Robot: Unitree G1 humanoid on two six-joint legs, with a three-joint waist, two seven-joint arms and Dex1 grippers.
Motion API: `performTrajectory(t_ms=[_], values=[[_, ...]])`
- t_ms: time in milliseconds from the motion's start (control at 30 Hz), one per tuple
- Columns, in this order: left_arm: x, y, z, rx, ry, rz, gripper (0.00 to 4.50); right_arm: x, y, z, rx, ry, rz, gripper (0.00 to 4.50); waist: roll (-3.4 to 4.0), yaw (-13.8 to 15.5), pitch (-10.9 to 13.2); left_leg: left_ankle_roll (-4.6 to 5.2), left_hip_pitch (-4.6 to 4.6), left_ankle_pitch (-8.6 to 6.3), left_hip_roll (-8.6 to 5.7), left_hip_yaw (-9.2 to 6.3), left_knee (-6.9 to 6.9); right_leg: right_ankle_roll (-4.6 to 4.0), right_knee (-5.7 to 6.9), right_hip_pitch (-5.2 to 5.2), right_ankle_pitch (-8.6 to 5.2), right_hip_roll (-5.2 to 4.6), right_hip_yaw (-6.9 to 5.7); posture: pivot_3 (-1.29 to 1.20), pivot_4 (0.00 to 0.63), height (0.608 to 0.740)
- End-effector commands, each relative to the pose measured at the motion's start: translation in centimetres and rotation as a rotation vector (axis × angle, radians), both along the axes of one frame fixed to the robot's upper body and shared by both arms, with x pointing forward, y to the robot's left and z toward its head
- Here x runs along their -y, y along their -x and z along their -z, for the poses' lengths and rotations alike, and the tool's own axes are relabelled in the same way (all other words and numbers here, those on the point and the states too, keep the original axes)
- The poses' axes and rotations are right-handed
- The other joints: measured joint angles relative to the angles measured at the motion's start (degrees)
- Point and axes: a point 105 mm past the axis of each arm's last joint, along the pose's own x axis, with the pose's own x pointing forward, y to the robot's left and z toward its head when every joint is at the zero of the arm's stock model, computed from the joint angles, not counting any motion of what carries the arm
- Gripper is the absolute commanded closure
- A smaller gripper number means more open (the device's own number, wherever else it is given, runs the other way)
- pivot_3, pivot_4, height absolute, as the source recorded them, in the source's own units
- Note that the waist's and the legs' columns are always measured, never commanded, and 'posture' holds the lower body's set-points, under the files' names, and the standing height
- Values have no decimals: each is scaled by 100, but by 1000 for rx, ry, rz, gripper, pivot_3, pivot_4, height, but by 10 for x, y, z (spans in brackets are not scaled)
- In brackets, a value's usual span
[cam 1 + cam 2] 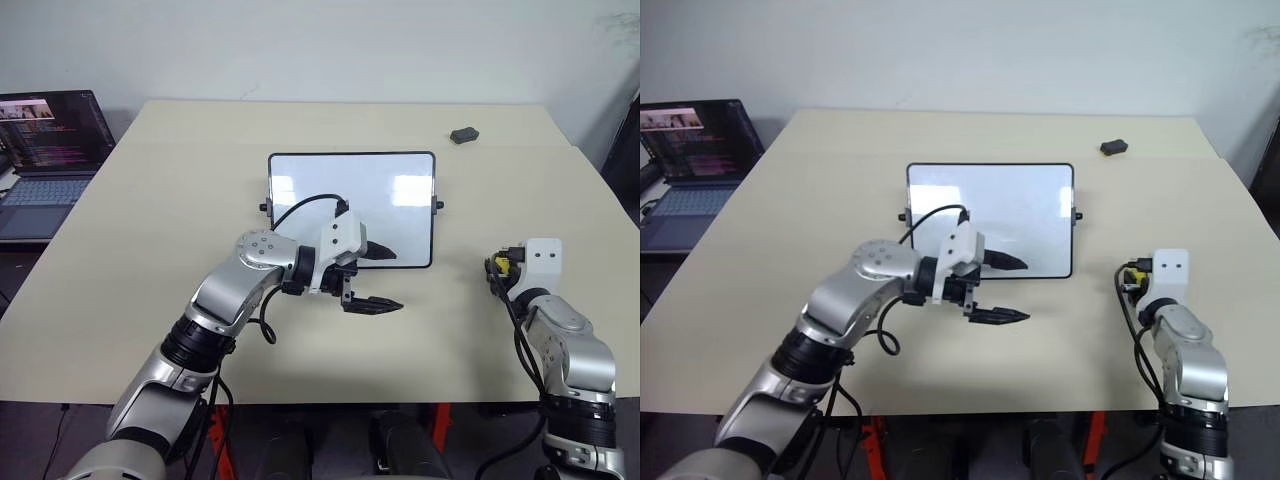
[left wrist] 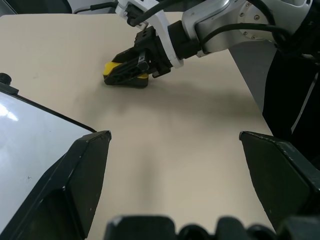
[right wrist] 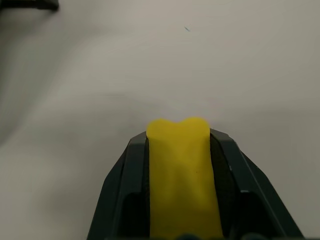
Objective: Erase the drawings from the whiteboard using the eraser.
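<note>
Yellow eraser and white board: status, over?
Right gripper shut on yellow block eraser, low over the table, right of the black-framed glossy whiteboard. Left gripper open at board's near edge. No marks visible; path clear.

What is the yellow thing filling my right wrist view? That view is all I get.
Observer: It is the eraser, yellow with a black layer, clamped in the right gripper low over the table.
Operator: Is it on the whiteboard?
Observer: No. It sits to the right of the whiteboard, apart from the frame.
Operator: And the other arm?
Observer: The left gripper hangs at the board's near edge, jaws wide apart and empty.
</note>
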Motion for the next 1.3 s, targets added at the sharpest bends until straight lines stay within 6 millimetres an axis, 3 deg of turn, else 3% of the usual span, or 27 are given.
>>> performTrajectory(t_ms=[33, 200, 367, 500, 633, 700, 800, 833, 933, 1000, 1167, 1300], values=[[1, 2, -7, 35, 18, -2, 0, 8, -4, -16, 59, -1, 15, 2547, 0, 3, 0, 0, 0, 0, 1, -1, 0, 0, 0, 0, 0, 1, -1, 0, 150, 740], [-10, -1, -5, 23, 20, -55, 0, 5, -5, -34, 143, -2, 2, 973, 1, -2, 0, 0, 0, 0, 1, 0, -1, 0, -1, 0, 0, 1, 2, 0, 150, 740], [-25, -2, 3, -10, 13, -115, 0, 15, -1, -22, 104, -10, 27, 973, 1, 5, 0, 0, 0, 0, 2, -3, -1, 0, -1, 0, 0, 1, 0, 0, 150, 740], [-38, -8, -6, -8, 67, -203, 0, 4, 1, -74, 330, 44, -30, 973, 3, 8, 1, 0, -1, 0, 1, 0, 2, 0, 0, 0, 0, 0, 1, 0, 150, 740], [-57, -12, -8, -12, 130, -342, 0, -1, 19, -87, 428, 48, -57, 973, 3, 8, -1, 0, 0, 0, 8, -5, -2, 2, -2, 0, -1, 1, -2, 0, 150, 740], [-77, -17, -8, -3, 174, -482, 0, -8, 34, -84, 449, 37, -67, 973, 3, 16, -1, -1, -2, -1, 10, -12, -3, 2, -4, 0, -1, -6, -6, 0, 150, 740], [-143, -15, 5, 20, 329, -950, 0, -50, 75, -57, 421, -36, -175, 973, 22, 5, -15, 0, -3, -3, 17, -16, -14, 0, -15, -2, -7, -25, -6, 0, 150, 740], [-153, -8, 15, 25, 331, -1047, 0, -61, 84, -47, 403, -36, -206, 973, 23, -7, -16, 2, -3, -13, 18, -18, -10, -2, -2, -4, -24, -27, -11, 0, 150, 740], [-162, 4, 29, 78, 337, -1210, 0, -83, 98, -19, 346, -38, -296, 973, 23, 20, -13, -1, -3, -19, 10, -5, 0, -3, 9, -9, -27, -40, -1, 0, 150, 740], [-166, 4, 30, 119, 351, -1296, 0, -87, 101, -6, 326, -26, -328, 973, 6, 70, -17, 4, 7, -15, 1, -6, 9, 32, -14, 14, -30, -45, -4, 0, 150, 740], [-163, -5, 29, 154, 385, -1355, 0, -81, 94, 2, 353, -18, -321, 973, 7, 122, -15, 32, 79, 3, 10, -6, 14, 6, -90, 133, -33, -45, -16, 0, 150, 740], [-157, -5, 36, 144, 374, -1339, 0, -82, 91, 9, 338, -18, -326, 973, 3, 134, -21, 32, 84, 2, 6, 9, 7, 11, -95, 135, -30, -45, -5, 0, 150, 740]])
